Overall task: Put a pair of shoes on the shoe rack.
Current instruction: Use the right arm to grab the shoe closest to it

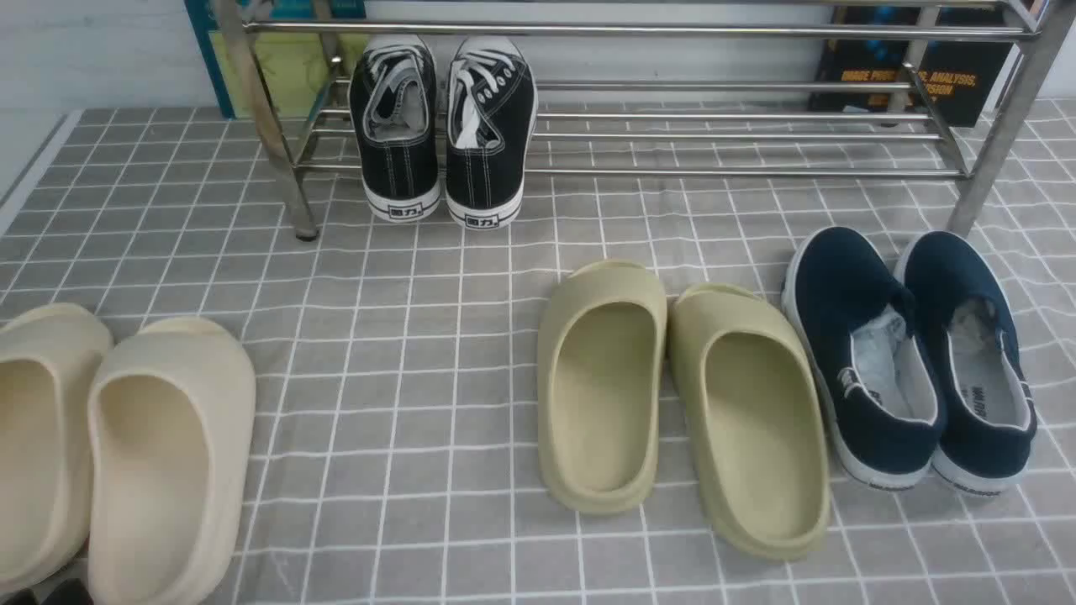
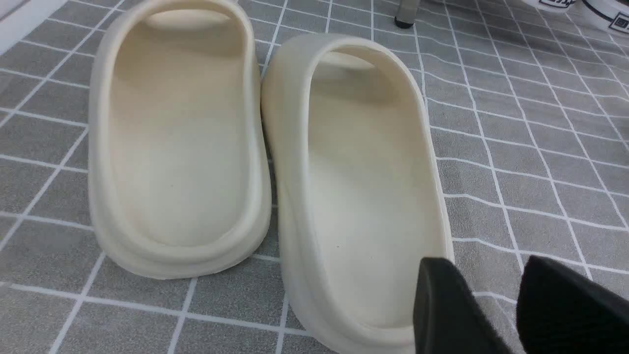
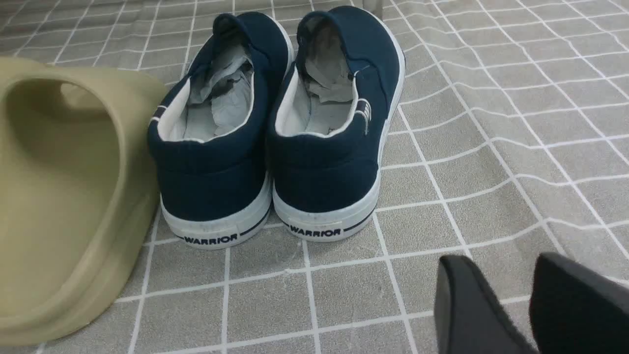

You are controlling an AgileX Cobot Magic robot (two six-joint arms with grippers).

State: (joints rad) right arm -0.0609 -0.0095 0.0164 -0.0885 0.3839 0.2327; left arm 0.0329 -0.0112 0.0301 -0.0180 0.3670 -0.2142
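The pair of navy slip-on shoes (image 1: 912, 361) stands side by side on the grey checked cloth at the right, heels toward me, just in front of the shoe rack's right leg. In the right wrist view the shoes (image 3: 275, 147) show white soles and crumpled paper inside. My right gripper (image 3: 499, 263) is open and empty, low over the cloth, behind and to the right of the shoes' heels. My left gripper (image 2: 486, 268) is open and empty, at the heel rim of a cream slipper (image 2: 363, 187). The silver shoe rack (image 1: 714, 172) spans the back.
Black lace-up sneakers (image 1: 441, 126) sit on the rack's lower shelf at its left end. Two olive slippers (image 1: 672, 403) lie in the middle, touching the left navy shoe. Two cream slippers (image 1: 126, 454) lie at the front left. Books stand behind the rack.
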